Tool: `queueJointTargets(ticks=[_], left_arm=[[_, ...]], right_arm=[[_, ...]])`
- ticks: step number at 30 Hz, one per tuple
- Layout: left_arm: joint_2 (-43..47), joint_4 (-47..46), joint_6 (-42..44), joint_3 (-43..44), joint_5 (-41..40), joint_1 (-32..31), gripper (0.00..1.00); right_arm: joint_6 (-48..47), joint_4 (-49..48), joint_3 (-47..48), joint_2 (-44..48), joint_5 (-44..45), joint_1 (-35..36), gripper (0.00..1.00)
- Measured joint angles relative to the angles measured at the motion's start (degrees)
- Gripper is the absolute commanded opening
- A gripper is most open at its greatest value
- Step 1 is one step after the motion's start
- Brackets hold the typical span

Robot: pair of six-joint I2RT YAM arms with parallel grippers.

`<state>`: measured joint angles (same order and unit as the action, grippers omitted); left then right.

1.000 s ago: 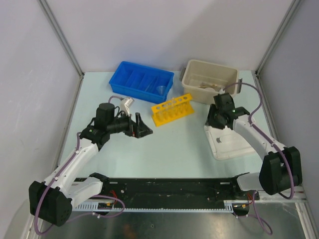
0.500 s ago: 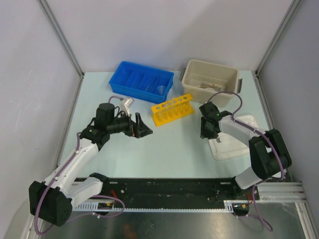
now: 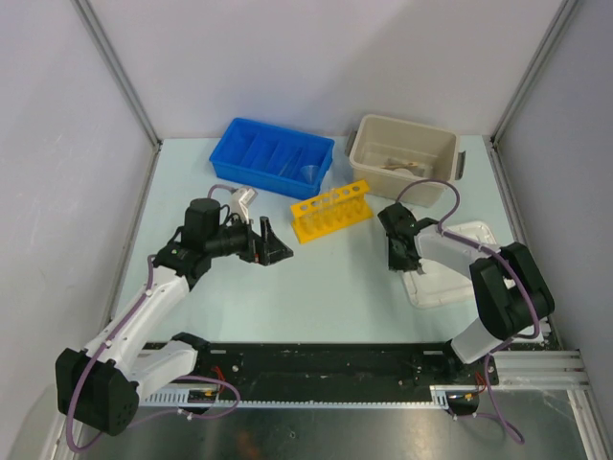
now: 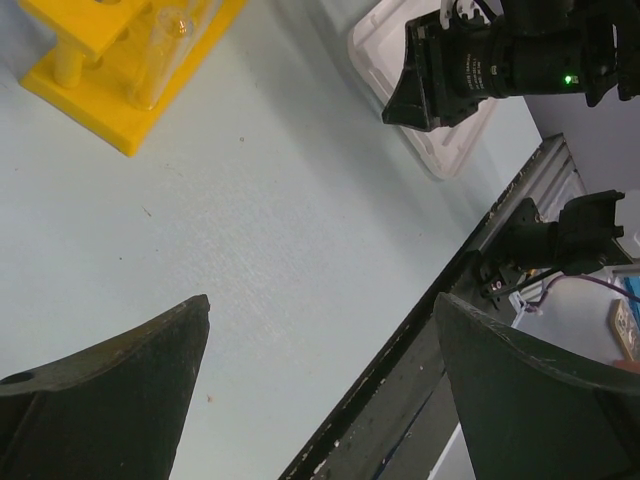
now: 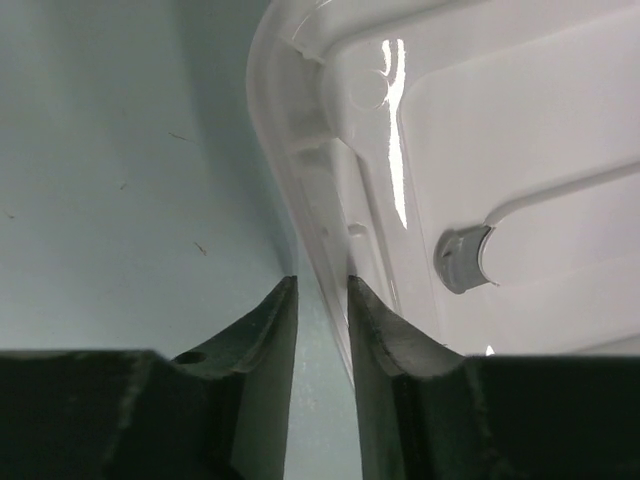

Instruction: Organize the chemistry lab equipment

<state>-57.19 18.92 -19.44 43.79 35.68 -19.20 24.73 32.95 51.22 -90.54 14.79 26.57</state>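
L gripper point(image 4: 322, 300) wide open, empty, just left of the yellow test-tube rack point(image 3: 330, 212), whose long axis runs diagonal. R gripper point(image 5: 320, 285) narrow astride the white lid point(image 5: 480, 150) rim, right of the rack; can't tell if it's gripping. I'd take L as nearer.

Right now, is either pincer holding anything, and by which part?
The right pincer is closing on the white lid, not yet pinching the rim of its left edge. The left pincer is open and holds nothing.
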Motion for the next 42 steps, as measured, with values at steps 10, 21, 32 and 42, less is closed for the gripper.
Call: queueJointTargets(ticks=[10,21,32,42], left_arm=[[0.0,0.0,0.02,0.0,0.02,0.0,0.98],[-0.24,-0.04,-0.02,-0.02,-1.01,-2.93,0.95],[-7.15,-0.48,-5.27,2.64,-1.16,-11.1,0.94],[-10.86,-0.61,-10.67,0.59,-5.7,-18.43,0.92]], right_arm=[[-1.44,-1.07,-1.09,1.49,1.25,4.85,0.0],[3.19,2.67,-1.92,17.51,-2.73,22.29,0.0],[10.36,-2.19,-2.16,23.21,-0.57,47.54,0.0],[15.39,-7.17,-2.62,21.22,8.33,60.54,0.0]])
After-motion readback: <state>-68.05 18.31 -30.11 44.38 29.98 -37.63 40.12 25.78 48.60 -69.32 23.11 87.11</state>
